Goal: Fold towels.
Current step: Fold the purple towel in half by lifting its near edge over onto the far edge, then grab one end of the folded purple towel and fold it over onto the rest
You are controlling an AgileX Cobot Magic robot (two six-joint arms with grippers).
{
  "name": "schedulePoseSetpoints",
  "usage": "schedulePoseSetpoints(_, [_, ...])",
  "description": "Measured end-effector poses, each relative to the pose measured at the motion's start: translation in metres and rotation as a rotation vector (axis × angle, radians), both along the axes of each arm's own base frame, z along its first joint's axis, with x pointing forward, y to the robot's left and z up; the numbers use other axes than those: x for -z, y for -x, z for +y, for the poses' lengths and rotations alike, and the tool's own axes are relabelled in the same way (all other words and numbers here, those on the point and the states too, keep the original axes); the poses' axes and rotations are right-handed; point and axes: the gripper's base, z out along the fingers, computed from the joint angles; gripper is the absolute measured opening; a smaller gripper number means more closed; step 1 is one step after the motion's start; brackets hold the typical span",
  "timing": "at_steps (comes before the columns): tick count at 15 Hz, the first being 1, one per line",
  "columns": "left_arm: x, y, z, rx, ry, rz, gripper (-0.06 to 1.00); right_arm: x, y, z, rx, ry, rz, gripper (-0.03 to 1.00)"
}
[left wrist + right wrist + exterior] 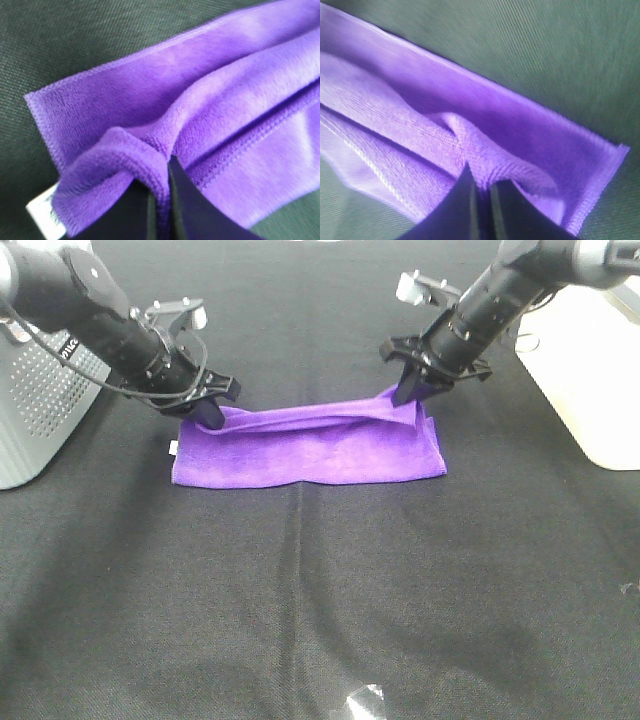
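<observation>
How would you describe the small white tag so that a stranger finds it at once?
On the black table one purple towel lies as a long strip. At the towel's left end, near the left gripper, the tag sticks out: the only white speck on the purple.

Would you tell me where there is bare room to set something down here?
Widest: the black table cover in front of the purple towel. Smaller: behind the towel, between the arms. Crowded: the towel's far corners, pinched by the left gripper and right gripper, and the sides by the grey box and white box.
</observation>
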Motion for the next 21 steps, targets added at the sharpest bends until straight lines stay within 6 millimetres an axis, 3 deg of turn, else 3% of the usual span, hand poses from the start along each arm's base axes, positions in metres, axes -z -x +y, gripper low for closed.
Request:
schedulePoseSetpoints(3, [0.016,-0.003,0.0,-0.011,0.007,-0.003,0.03,0.013,-0.003,-0.001,0.024,0.013,0.008,0.02])
schedulePoseSetpoints(5, [0.022,-0.007,0.003,-0.03,0.0,-0.021,0.13,0.016,-0.004,-0.002,0.026,0.024,-0.001,0.04])
schedulePoseSetpoints(6, [0.022,-0.007,0.003,-0.03,0.0,-0.021,0.13,0.016,-0.004,-0.002,0.026,0.024,-0.001,0.04])
schedulePoseSetpoints(8, [0.027,-0.007,0.004,-0.035,-0.002,-0.014,0.23,0.028,-0.004,-0.003,0.024,0.038,0.019,0.09])
schedulePoseSetpoints(10, [0.03,-0.007,0.003,-0.051,0.02,-0.002,0.37,0.04,-0.004,-0.005,0.017,0.061,0.038,0.17])
schedulePoseSetpoints(12, [0.029,-0.008,0.002,-0.063,0.038,0.0,0.55,0.04,-0.004,-0.005,0.021,0.059,0.042,0.4])
schedulePoseSetpoints(15, [0.022,-0.008,-0.001,-0.041,0.056,0.031,0.7,0.034,-0.004,-0.003,0.022,0.044,0.04,0.65])
schedulePoseSetpoints(17, [0.003,-0.012,-0.005,-0.005,0.073,0.082,0.82,0.021,-0.004,-0.006,0.007,0.076,0.011,0.7])
schedulePoseSetpoints(21, [-0.026,-0.012,-0.003,0.057,-0.012,0.17,0.86,-0.017,0.003,-0.014,-0.028,0.145,-0.013,0.71])
